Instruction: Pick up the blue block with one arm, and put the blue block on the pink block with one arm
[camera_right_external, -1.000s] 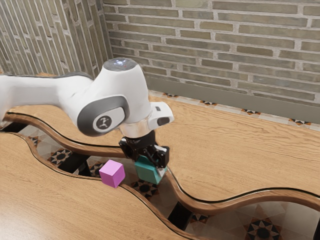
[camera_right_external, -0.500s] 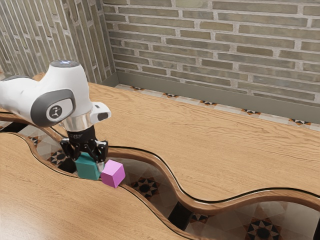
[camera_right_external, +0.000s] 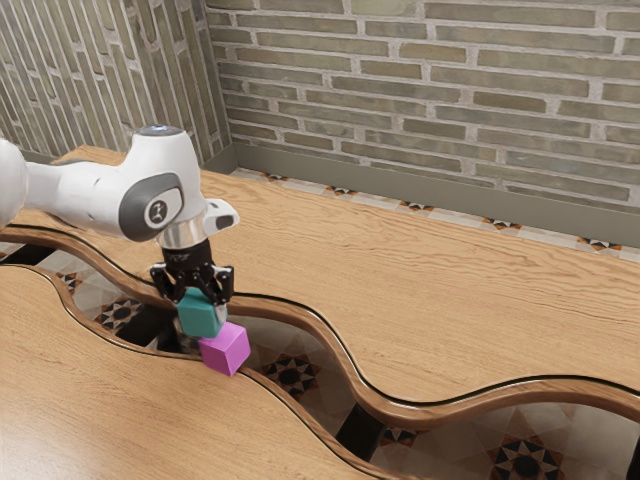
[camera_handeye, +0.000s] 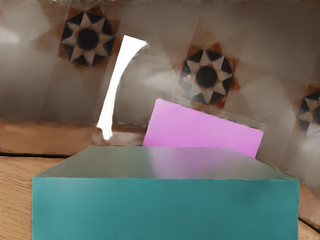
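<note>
The blue block (camera_right_external: 200, 315) is hanging in the gripper (camera_right_external: 197, 298), with the 2 fingers (camera_right_external: 220, 285) clamping it from opposite sides. It is sitting just above the pink block (camera_right_external: 224, 348) and a little toward the exterior view's left of it. I cannot tell whether the 2 blocks are touching.

In the wrist view, the blue block (camera_handeye: 165, 200) is lying right under the hand. The pink block (camera_handeye: 200, 131) is peeking out past its far edge, turned slightly against it, so the 2 are not looking squarely lined up.

The pink block is resting on the winding strip between the wooden parts of the table (camera_right_external: 450, 290).

Letting go here is looking risky. With this offset, the blue block could be landing on an edge, tipping off or nudging the pink block aside along the strip. Pressing down while misaligned could be shoving the pink block as well.
</note>
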